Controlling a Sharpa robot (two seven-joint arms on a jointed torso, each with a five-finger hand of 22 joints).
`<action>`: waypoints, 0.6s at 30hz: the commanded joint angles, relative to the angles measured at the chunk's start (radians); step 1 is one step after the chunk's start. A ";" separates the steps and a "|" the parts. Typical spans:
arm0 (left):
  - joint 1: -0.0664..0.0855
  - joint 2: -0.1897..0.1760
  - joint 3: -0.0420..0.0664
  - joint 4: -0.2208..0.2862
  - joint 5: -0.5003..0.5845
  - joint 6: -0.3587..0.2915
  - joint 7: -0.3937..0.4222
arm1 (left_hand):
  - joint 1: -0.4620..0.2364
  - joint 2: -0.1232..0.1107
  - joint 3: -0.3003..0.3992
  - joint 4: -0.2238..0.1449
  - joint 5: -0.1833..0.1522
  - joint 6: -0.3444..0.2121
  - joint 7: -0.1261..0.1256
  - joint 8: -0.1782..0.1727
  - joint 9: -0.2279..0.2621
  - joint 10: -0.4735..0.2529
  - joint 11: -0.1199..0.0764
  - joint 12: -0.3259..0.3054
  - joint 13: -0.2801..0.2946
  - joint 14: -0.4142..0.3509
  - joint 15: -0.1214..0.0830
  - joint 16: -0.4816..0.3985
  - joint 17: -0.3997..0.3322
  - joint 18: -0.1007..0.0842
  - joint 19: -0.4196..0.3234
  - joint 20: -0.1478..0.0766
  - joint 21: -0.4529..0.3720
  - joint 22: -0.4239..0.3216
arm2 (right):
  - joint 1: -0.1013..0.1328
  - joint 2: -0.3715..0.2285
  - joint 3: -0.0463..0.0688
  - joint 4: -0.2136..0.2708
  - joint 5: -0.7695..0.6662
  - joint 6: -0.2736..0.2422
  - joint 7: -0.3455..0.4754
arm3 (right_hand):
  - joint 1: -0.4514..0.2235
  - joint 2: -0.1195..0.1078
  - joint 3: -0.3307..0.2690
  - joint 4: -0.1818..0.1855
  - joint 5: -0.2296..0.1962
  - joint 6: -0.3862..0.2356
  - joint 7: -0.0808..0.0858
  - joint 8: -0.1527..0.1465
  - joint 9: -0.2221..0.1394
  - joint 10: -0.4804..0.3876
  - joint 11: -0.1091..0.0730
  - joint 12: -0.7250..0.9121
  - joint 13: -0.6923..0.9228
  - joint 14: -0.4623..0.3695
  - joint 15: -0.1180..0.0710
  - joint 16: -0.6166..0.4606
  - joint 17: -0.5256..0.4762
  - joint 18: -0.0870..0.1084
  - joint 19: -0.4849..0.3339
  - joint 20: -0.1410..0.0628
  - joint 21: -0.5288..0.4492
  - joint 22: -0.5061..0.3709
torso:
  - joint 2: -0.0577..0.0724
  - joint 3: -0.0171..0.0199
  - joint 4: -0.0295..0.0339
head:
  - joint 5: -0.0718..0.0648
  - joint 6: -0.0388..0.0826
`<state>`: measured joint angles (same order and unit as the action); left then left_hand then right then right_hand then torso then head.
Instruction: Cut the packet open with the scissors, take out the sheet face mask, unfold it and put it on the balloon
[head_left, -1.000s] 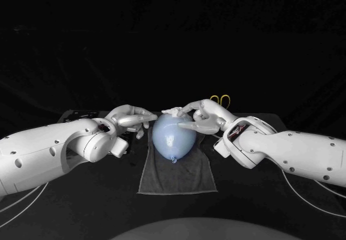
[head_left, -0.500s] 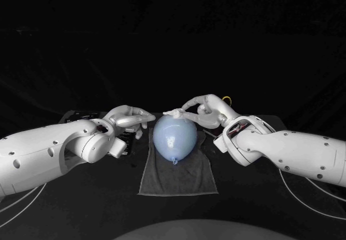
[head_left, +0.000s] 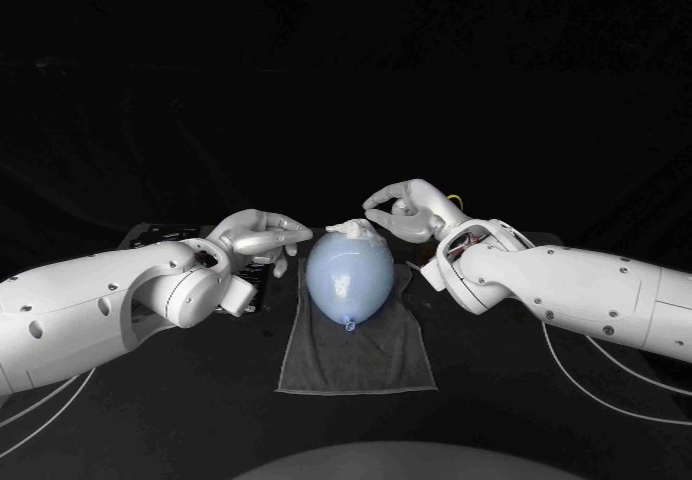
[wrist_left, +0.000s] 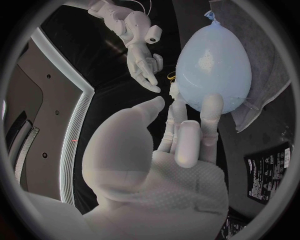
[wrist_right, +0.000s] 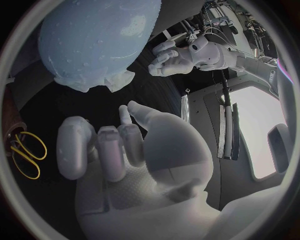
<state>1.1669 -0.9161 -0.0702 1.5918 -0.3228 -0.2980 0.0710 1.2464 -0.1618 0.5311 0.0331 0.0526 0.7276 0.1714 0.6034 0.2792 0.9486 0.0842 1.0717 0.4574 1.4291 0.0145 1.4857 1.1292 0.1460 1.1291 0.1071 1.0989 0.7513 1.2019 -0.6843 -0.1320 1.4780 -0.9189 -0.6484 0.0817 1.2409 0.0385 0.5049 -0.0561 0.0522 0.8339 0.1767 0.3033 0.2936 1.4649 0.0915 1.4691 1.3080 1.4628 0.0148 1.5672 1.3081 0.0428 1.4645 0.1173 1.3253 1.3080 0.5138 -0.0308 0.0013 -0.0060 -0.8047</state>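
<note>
— What's changed?

— The right hand (head_left: 408, 211) has come off the balloon (head_left: 351, 276). A second ago its fingers were on the bunched edge of the mask (head_left: 351, 229) at the balloon's far, wide end. Now it sits raised and just to the side, clear of both.

— Holding anything?

— No. Its fingers are curled in on nothing.

— And the left hand (head_left: 265, 236)?

— It hasn't moved. Its fingers are partly bent with nothing in them, tips right at the balloon's wide end. I can't tell whether they actually touch.

— So where's the mask?

— Draped over the balloon, clinging, with a wrinkled tuft left at the far end. The balloon lies on a grey towel (head_left: 356, 352), knot toward the robot.

— Meaning?

— I'd say the laying-on is nearly done. The release suggests the mask stays put by itself, and maybe only that tuft needs smoothing.

— The scissors (wrist_right: 25, 155)?

— Yellow handles, upright in a brown holder behind the right hand, well out of the way.

— Surroundings?

— A black desk with the towel laid lengthwise down the middle, and a dark backdrop beyond it.
</note>
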 joint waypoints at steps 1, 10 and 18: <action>0.001 0.002 0.001 0.003 0.010 -0.005 0.029 | 0.011 0.000 -0.003 -0.003 -0.004 0.007 -0.002 0.004 -0.002 -0.009 0.000 -0.004 -0.002 -0.006 0.000 -0.005 -0.001 0.014 -0.010 0.000 -0.006 -0.002 | 0.007 0.015 0.001 -0.026 0.016 0.104 -0.027 | 0.005 0.011 0.015 -0.004 -0.004 0.007 0.000 -0.007 -0.001 0.007 -0.001 -0.001 0.154 0.108 0.003 0.004 0.263 0.011 0.007 0.001 -0.005 0.190 | 0.002 -0.0010 0.0015 | -0.001 0.000; 0.001 0.002 0.001 0.007 0.011 -0.005 0.030 | 0.013 0.001 -0.002 -0.002 -0.004 0.007 -0.002 0.004 -0.002 -0.009 0.000 -0.004 -0.002 -0.006 0.000 -0.005 0.000 0.014 -0.009 0.000 -0.005 0.000 | 0.019 0.047 0.002 -0.081 0.025 0.222 -0.072 | -0.028 -0.024 0.003 0.006 -0.004 -0.002 0.007 -0.034 -0.009 -0.002 0.006 -0.007 0.146 0.106 0.009 0.002 0.257 0.014 0.000 0.005 -0.020 0.186 | 0.000 -0.0027 0.0001 | 0.001 -0.006; 0.001 0.002 0.001 0.007 0.011 -0.004 0.028 | 0.013 0.003 -0.002 -0.001 -0.004 0.008 -0.002 0.004 -0.003 -0.009 0.000 -0.005 -0.002 -0.005 0.000 -0.004 0.003 0.014 -0.009 0.000 -0.005 0.001 | 0.021 0.058 0.002 -0.096 0.041 0.245 -0.078 | -0.075 -0.046 -0.033 0.048 -0.004 -0.004 0.010 -0.055 -0.016 -0.003 0.010 -0.007 0.145 0.105 0.013 0.001 0.254 0.015 -0.003 0.009 -0.026 0.184 | -0.002 -0.0014 0.0001 | 0.002 -0.005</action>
<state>1.1670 -0.9159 -0.0698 1.5960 -0.3178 -0.3003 0.0847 1.2503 -0.1579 0.5312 0.0331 0.0525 0.7290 0.1698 0.6034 0.2780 0.9487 0.0843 1.0717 0.4566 1.4291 0.0144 1.4856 1.1285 0.1458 1.1292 0.1072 1.0989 0.7512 1.2217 -0.6289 -0.1312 1.3848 -0.8877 -0.4526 0.0183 1.1761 -0.0077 0.4704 -0.0135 0.0523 0.8288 0.1823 0.2550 0.2789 1.4609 0.0949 1.4642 1.3078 1.4648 0.0200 1.5626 1.3074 0.0428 1.4606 0.1203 1.3025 1.3077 0.5124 -0.0329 0.0013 -0.0045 -0.8110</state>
